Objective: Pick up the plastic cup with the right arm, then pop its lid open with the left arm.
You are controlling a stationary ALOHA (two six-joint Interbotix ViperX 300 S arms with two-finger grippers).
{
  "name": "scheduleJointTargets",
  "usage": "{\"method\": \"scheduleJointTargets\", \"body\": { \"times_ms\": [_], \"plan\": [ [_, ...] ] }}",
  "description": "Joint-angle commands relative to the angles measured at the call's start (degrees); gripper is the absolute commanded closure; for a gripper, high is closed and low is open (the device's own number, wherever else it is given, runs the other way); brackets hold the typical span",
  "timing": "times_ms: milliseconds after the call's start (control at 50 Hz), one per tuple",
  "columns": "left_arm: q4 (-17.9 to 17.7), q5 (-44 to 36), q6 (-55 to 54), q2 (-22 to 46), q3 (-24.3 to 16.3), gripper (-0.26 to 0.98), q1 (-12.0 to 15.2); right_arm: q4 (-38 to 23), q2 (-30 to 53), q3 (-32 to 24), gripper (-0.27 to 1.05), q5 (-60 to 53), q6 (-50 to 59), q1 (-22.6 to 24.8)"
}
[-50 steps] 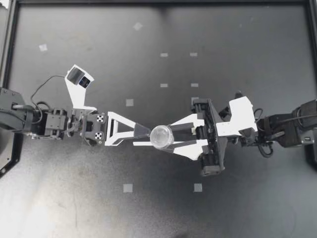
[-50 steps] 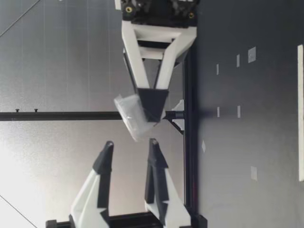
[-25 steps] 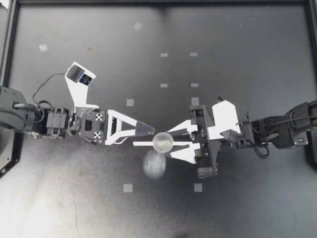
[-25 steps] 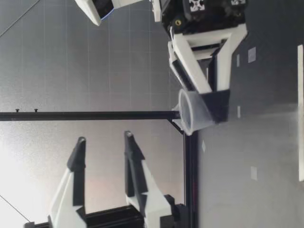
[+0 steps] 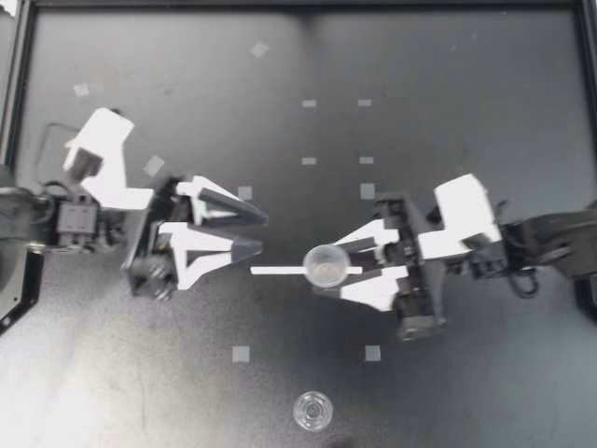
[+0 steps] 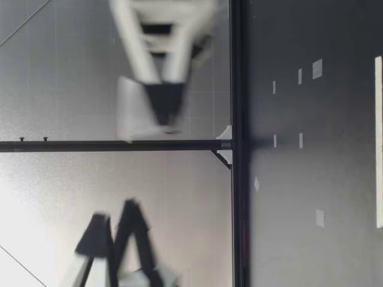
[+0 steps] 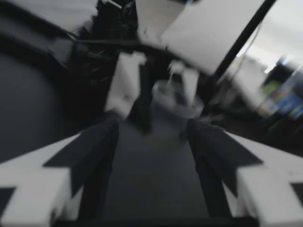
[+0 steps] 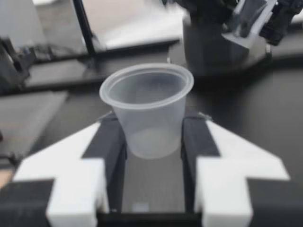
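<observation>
Two arms are hanging over the black table (image 5: 466,56), facing each other. My right gripper (image 5: 320,269) is pinching a clear plastic cup (image 5: 326,264) upright between its fingers, above the table's middle. My left gripper (image 5: 262,233) is standing open and empty near it. A second cup (image 5: 312,411) is sitting by the table's edge, well apart from both. Squeezing too hard could be buckling the held cup's thin wall and letting it slip.

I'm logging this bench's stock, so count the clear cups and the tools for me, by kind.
Clear cups: 2 (held cup in my right tool, loose cup on the table)
Tools: 2 (right tool, left tool open and empty)
Total: 4
</observation>
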Motion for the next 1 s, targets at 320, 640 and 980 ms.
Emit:
{"method": "scheduleJointTargets", "body": {
  "times_ms": [320,640,980],
  "plan": [
    [-0.97,6.59,22.41,-8.61,3.96,0.16,0.18,0.79,-2.81,0.26,0.45,4.48,-0.44,-0.26],
    [-0.97,6.86,22.32,-8.35,4.13,0.16,0.18,0.88,-2.64,0.09,0.45,4.83,-0.53,-0.26],
    [-0.97,7.21,22.32,-8.00,4.13,0.16,0.18,0.79,-2.55,0.18,0.45,4.92,-0.62,-0.26]
  ]
}}
